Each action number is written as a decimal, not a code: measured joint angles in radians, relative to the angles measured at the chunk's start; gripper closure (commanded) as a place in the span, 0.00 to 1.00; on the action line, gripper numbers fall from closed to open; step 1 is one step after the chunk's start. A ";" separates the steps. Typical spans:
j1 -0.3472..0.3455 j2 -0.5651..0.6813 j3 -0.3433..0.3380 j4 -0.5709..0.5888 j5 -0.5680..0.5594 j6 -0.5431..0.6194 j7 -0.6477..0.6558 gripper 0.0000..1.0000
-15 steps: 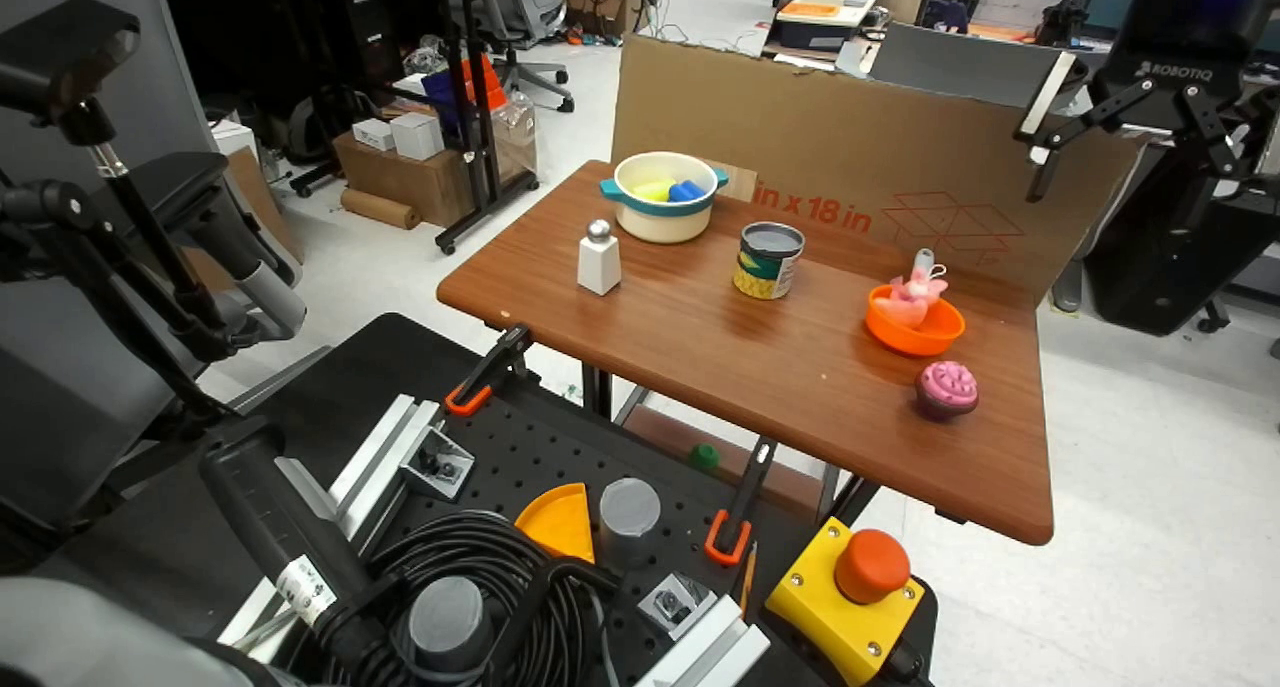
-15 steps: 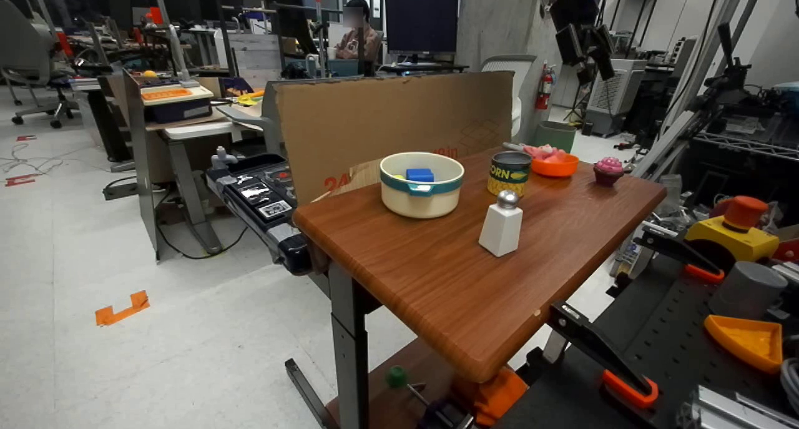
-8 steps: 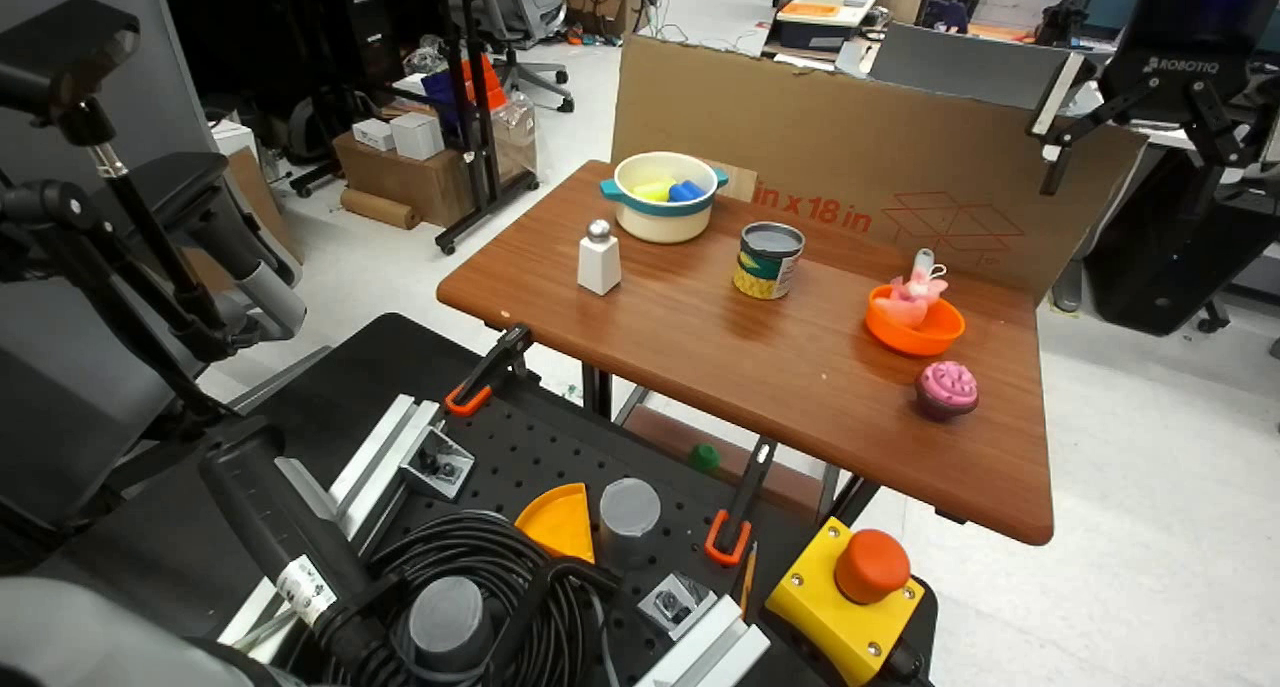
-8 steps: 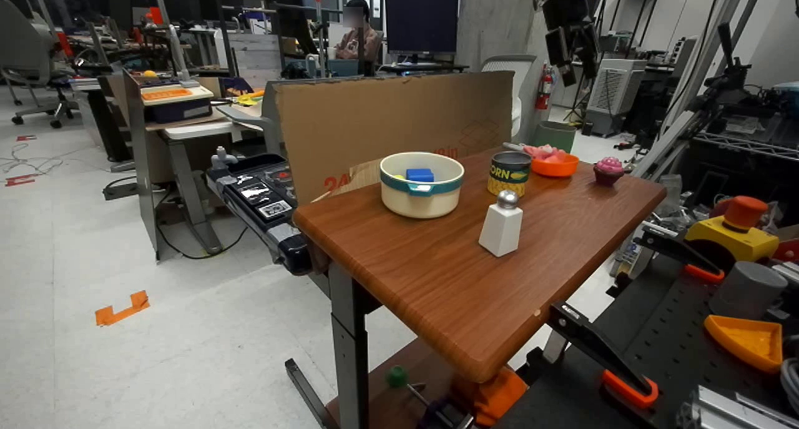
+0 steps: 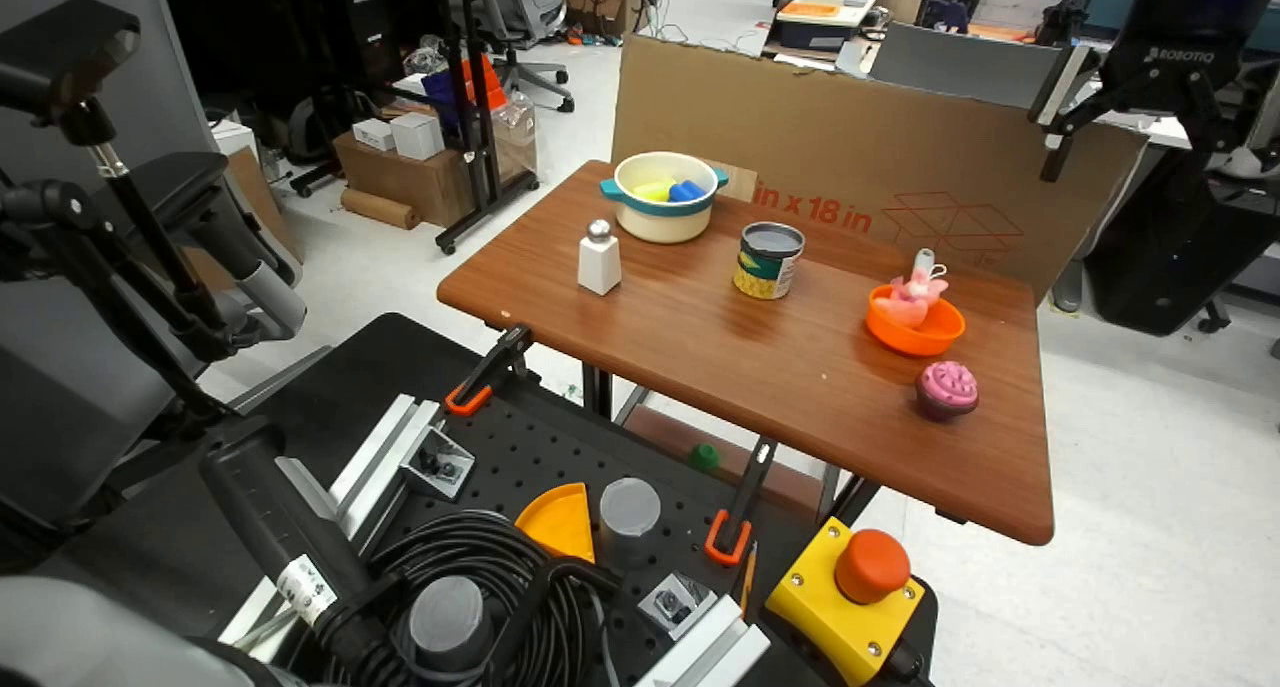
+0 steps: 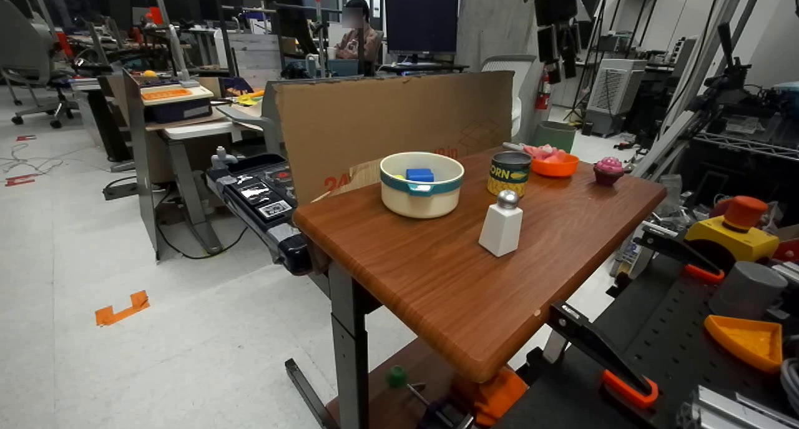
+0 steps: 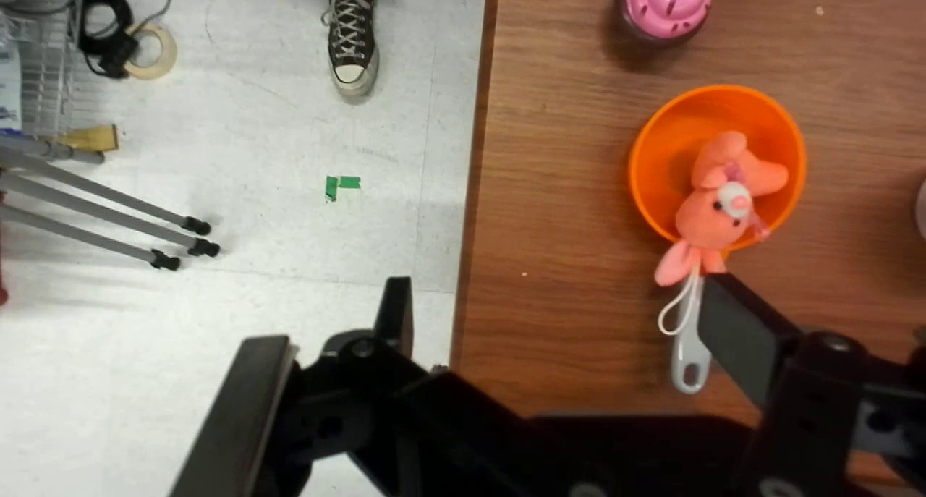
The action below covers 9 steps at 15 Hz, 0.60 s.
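The gripper [image 7: 555, 283] stands nearest, spread wide, its black housing marked "ROBOTIQ" in an exterior view. Lower down, on the wooden table [image 5: 780, 367], a pink plush toy [image 7: 702, 218] lies in an orange bowl [image 7: 673, 146], slumped partly over the rim. A pale gray handle [image 7: 691, 345] sticks out there, partly overlapped by the gripper in the wrist view. A pink-topped cupcake [image 7: 667, 5] sits near the bowl. Farther along is a can [image 6: 509, 174] whose label shows the letters "ORN" on a dark green band. Past it stand a white shaker [image 6: 501, 229] with a metal cap and a cream pot [image 6: 424, 201] with a teal band, holding a blue piece [image 6: 420, 175] and something yellow [image 5: 652, 191]. Behind these, a cardboard sheet [image 5: 800, 127] carries red print: "in x 18 in" and "24".
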 measured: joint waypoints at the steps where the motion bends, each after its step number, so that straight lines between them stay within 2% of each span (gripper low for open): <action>1: -0.009 -0.002 0.011 0.000 0.024 -0.001 -0.033 0.00; 5: -0.046 -0.006 0.035 0.001 0.098 -0.012 -0.116 0.00; 9: -0.058 -0.006 0.034 0.001 0.106 -0.028 -0.107 0.00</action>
